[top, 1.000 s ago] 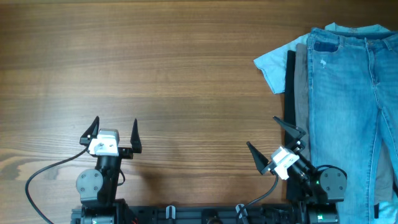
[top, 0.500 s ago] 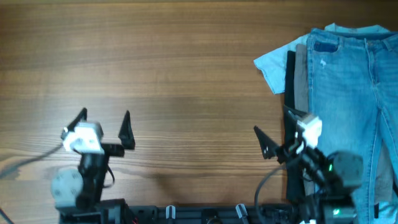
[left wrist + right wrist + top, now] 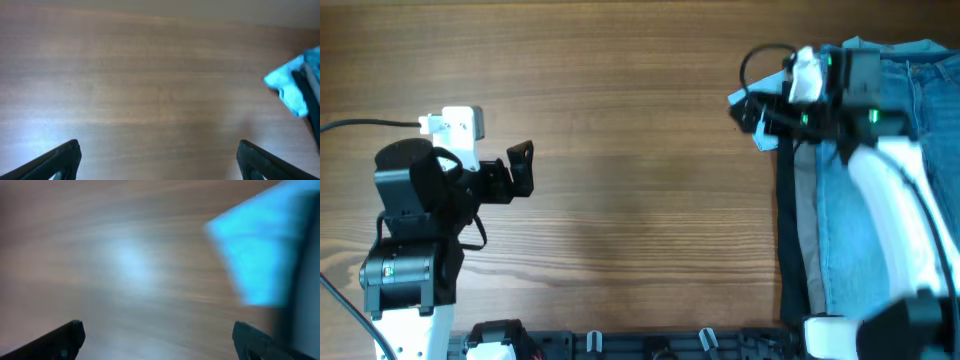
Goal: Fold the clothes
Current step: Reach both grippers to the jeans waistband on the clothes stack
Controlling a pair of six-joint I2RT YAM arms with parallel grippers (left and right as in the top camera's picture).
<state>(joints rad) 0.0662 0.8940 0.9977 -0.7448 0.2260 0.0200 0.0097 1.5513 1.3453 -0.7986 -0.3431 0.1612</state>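
The light-blue denim jeans [image 3: 880, 190] lie flat at the table's right side, on top of the grey trousers [image 3: 804, 220], which show as a strip along their left. The pale-blue T-shirt sleeve [image 3: 761, 137] sticks out to the left; it also shows in the left wrist view [image 3: 289, 89] and, blurred, in the right wrist view [image 3: 260, 265]. My right gripper [image 3: 748, 108] [image 3: 157, 330] is open and empty, hovering at the sleeve's left edge. My left gripper [image 3: 520, 168] [image 3: 157, 150] is open and empty over bare table at the left.
A dark strip of cloth [image 3: 785, 240] runs along the left edge of the grey trousers. The wooden table [image 3: 630, 150] stretches between the two arms. The right arm's white link lies over the jeans.
Both arms moved from their rest pose at the front edge. The right arm swung far out to the T-shirt sleeve; the left arm lifted and tilted its gripper up toward the table's far edge.
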